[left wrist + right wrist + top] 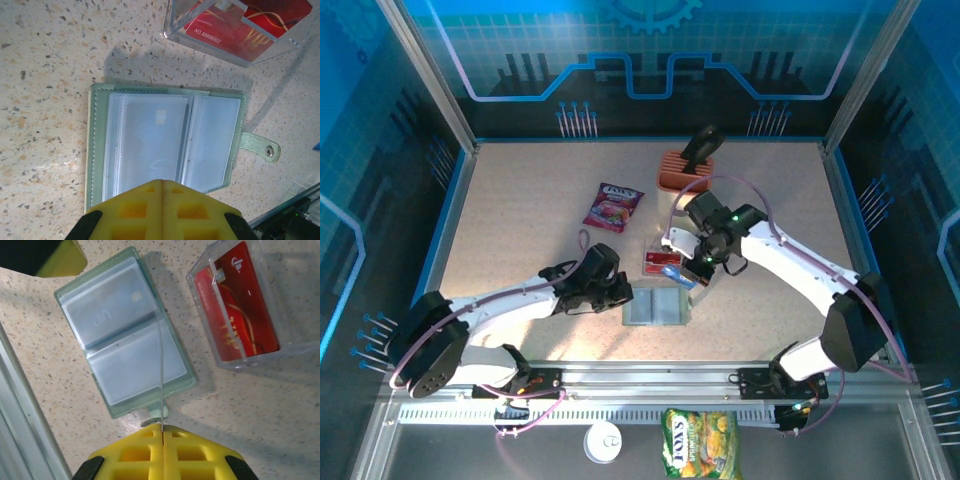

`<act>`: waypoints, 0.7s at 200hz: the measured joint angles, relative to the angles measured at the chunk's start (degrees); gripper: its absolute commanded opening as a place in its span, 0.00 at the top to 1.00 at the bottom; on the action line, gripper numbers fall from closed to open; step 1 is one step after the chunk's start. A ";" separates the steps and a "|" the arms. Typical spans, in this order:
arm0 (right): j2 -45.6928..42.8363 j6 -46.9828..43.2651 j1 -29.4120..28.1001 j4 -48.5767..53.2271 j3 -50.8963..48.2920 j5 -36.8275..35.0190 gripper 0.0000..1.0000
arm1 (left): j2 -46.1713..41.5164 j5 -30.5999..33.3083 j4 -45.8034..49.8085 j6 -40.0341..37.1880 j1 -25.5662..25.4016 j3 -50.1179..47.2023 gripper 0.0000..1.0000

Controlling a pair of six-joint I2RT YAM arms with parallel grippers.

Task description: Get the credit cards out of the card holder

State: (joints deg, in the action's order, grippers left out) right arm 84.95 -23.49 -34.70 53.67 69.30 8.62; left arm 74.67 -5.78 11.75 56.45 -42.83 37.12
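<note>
**Left arm:** stretched low across the surface (520, 200). The left tool (162, 195) is clenched on nothing, its pads at the near edge of the card holder (95, 150).

**Right arm:** bent down from the right. The right tool (162, 435) is clamped on a thin blue card (680, 276), seen edge-on over the holder.

**Card holder:** lies open mid-surface, clear sleeves up.

**Clear box** (292, 300)**:** just beside the holder. It holds the red cards (235, 27), printed "NO 888880622".

**Purple snack packet** (613, 206) **and green snack packet** (700, 446)**:** both marked "FOX'S".

Speckled beige tabletop (520, 200), blue circuit-patterned walls (720, 40), aluminium frame posts (427, 75), bright light
</note>
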 measured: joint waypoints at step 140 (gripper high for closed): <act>23.12 -19.50 2.89 11.96 29.42 -2.49 1.00 | -4.98 1.38 1.33 0.17 0.02 -3.65 1.00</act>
State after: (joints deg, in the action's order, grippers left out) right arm 108.07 -42.98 -31.81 65.63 98.72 6.13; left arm 69.69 -4.40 13.08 56.62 -42.81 33.47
